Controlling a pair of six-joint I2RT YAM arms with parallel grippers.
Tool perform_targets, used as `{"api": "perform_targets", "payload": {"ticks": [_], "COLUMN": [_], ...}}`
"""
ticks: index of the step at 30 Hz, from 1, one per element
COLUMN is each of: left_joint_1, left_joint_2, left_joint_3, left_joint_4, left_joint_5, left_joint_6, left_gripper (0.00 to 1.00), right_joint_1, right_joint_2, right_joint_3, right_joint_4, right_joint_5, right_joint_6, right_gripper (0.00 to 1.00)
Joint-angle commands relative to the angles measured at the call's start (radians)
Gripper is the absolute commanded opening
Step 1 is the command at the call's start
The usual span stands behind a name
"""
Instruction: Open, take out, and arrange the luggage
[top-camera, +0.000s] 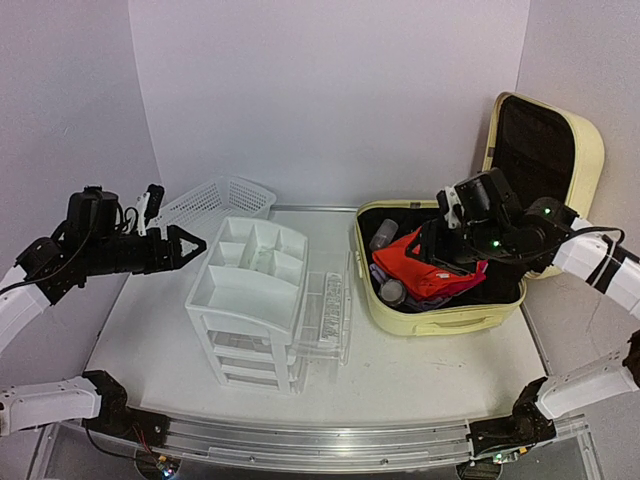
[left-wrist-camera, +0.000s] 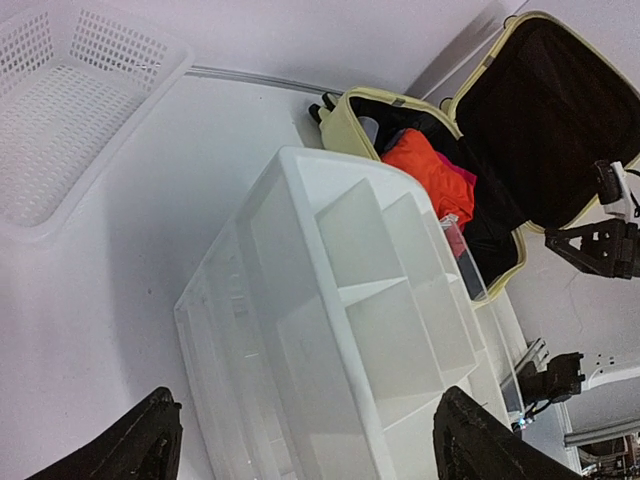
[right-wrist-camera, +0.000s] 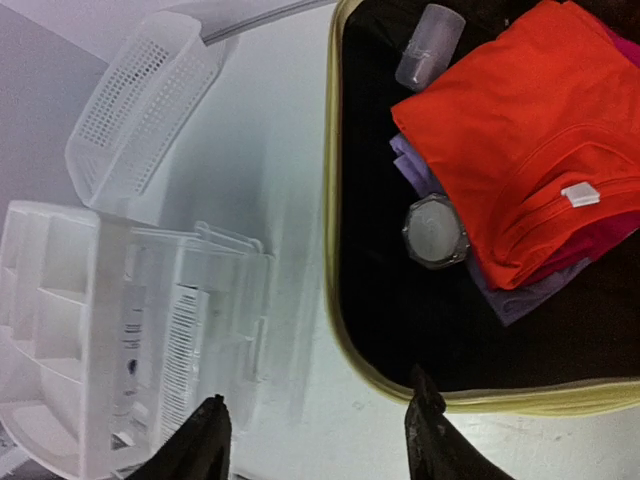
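Currently left gripper (left-wrist-camera: 310, 445) wide open, empty; right gripper (right-wrist-camera: 318, 435) open, empty above pale yellow hard-shell suitcase (right-wrist-camera: 335, 200). Shallow pinch could unfold the folded orange shirt (right-wrist-camera: 520, 150).

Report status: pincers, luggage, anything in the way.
Left pincer open, empty, left of drawer organizer. Right pincer open, empty, over luggage. Luggage open, lid raised, orange garment inside. Organizer sits between left pincer and luggage.

Luggage (top-camera: 440, 322) pale yellow, black inside; shirt (top-camera: 425, 262) orange-red; basket (top-camera: 215, 200) white mesh.
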Motion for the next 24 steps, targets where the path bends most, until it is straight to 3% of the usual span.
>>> {"api": "perform_targets", "payload": {"ticks": [1, 8, 13, 24], "left_joint_1": [0.006, 0.006, 0.006, 0.003], "left_joint_2": [-0.006, 0.109, 0.138, 0.121], "left_joint_3": [0.063, 0.097, 0.081, 0.03], "left_joint_4": [-0.078, -0.114, -0.116, -0.077], "left_joint_5": [-0.071, 0.045, 0.068, 0.077], "left_joint_6": [0.038, 0.015, -0.01, -0.058], "left_gripper": [0.85, 0.79, 0.82, 0.78], "right_joint_1": [-0.025, -0.023, -0.009, 0.155], "right_joint_2": [0.02, 0.167, 0.257, 0.513], "right_joint_3": [-0.077, -0.097, -0.085, 0.08], "right_joint_4": [0.018, 0.203, 0.378, 0.722], "right_joint_5": [-0.169, -0.385, -0.482, -0.488], "right_joint_6": [-0.116, -0.149, -0.072, 0.134], "right_gripper": [0.54, 0.42, 0.41, 0.41]}}
